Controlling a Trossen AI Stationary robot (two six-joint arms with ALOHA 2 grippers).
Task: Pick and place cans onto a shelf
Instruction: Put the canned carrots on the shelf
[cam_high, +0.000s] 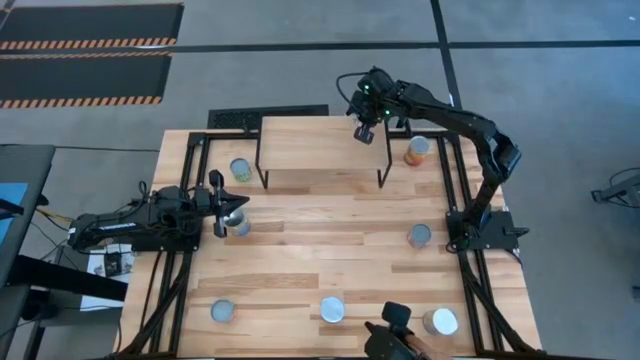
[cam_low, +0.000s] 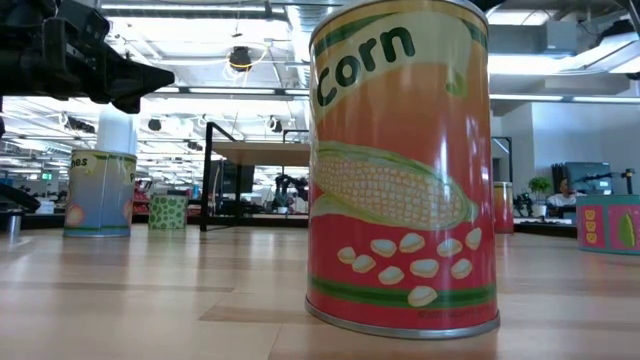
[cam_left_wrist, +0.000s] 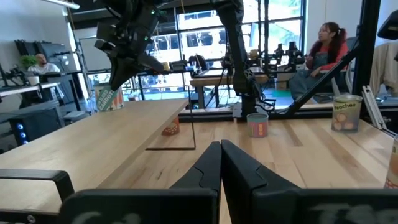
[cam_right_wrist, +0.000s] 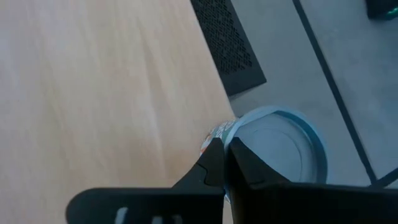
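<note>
The shelf (cam_high: 320, 145), a light wood top on thin black legs, stands at the table's far middle. Several cans stand on the tabletop, and one is at the shelf top's far right edge. My right gripper (cam_high: 365, 133) is shut on that can's rim over the shelf top's far right part; its wrist view shows the can (cam_right_wrist: 280, 146) at the shelf's edge, with floor beyond. My left gripper (cam_high: 218, 212) is shut and empty at the table's left, raised beside a blue-labelled can (cam_high: 237, 222). In the low view this gripper (cam_low: 110, 70) is higher than that can (cam_low: 100, 190).
Other cans stand left of the shelf (cam_high: 240, 168), at the right (cam_high: 420, 235), and along the near edge (cam_high: 222, 312), (cam_high: 332, 310), (cam_high: 440, 321). A dark device (cam_high: 395, 335) sits at the near edge. People sit in the room beyond (cam_left_wrist: 323, 43).
</note>
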